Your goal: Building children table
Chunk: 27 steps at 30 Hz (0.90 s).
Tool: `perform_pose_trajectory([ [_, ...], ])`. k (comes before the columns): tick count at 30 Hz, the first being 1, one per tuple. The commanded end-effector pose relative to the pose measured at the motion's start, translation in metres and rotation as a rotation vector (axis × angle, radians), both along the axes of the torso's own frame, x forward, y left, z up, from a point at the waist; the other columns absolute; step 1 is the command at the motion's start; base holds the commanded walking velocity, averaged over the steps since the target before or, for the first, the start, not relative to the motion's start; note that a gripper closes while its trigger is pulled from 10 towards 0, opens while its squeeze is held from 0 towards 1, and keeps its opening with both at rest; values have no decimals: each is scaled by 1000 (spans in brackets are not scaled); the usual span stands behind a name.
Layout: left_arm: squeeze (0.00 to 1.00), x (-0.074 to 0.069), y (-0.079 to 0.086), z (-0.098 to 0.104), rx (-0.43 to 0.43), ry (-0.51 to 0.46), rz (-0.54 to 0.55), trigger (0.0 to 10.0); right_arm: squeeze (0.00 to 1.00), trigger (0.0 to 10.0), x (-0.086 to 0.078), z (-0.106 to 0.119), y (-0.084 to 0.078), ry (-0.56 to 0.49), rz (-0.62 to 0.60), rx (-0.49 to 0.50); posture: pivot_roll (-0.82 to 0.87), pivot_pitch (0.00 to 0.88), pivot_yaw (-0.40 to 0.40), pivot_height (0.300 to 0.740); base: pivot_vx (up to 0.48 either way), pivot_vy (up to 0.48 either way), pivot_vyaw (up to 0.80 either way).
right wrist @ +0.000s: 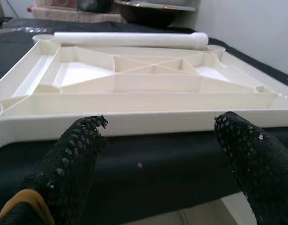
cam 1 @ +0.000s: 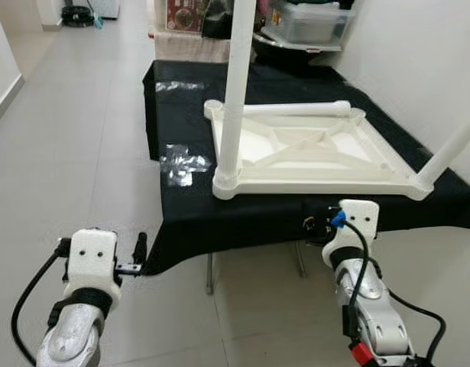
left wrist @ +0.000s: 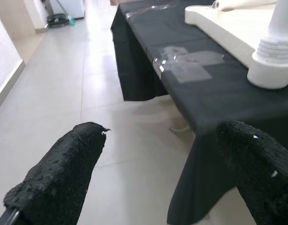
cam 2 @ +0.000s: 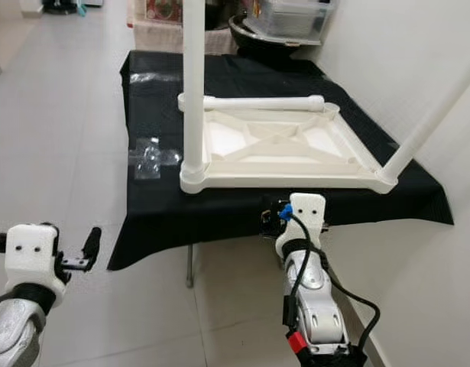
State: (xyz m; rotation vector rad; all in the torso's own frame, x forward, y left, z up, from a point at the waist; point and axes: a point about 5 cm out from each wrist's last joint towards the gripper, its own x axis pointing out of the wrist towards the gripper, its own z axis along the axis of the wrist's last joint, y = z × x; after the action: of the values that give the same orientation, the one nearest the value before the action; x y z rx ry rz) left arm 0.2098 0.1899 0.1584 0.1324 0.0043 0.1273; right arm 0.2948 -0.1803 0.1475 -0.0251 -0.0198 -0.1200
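I have the white tabletop (cam 1: 311, 153) lying upside down on the black-clothed bench (cam 1: 181, 214), ribs up. Two legs already stand in its near corners: one upright leg (cam 1: 236, 84) at the near left, another leg (cam 1: 448, 149) at the near right. A loose leg (cam 1: 296, 109) lies across the far edge, so I judge two far corners remain. My right gripper (right wrist: 155, 154) hangs spread and empty just before the near rim; my left gripper (left wrist: 158, 183) is spread too, empty, off the bench's left corner over the floor (cam 1: 82, 138)
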Motion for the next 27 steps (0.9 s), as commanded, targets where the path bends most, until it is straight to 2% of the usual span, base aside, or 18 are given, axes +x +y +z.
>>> perform_pose_trajectory([
  [1, 0, 1, 0, -2, 10, 20, -9, 10000, 0, 10000, 1, 1, -4, -12, -20, -12, 142, 120, -109, 740, 292, 0, 0],
  [10, 0, 2, -6, -2, 11, 24, -39, 10000, 0, 10000, 5, 3, -1, -24, -13, -5, 145, 122, -108, 740, 295, 0, 0],
  [27, 0, 1, -5, -6, 3, 35, 0, 10000, 0, 10000, 6, 1, 0, -25, -7, 1, 147, 113, -107, 740, 0, 0, 0],
])
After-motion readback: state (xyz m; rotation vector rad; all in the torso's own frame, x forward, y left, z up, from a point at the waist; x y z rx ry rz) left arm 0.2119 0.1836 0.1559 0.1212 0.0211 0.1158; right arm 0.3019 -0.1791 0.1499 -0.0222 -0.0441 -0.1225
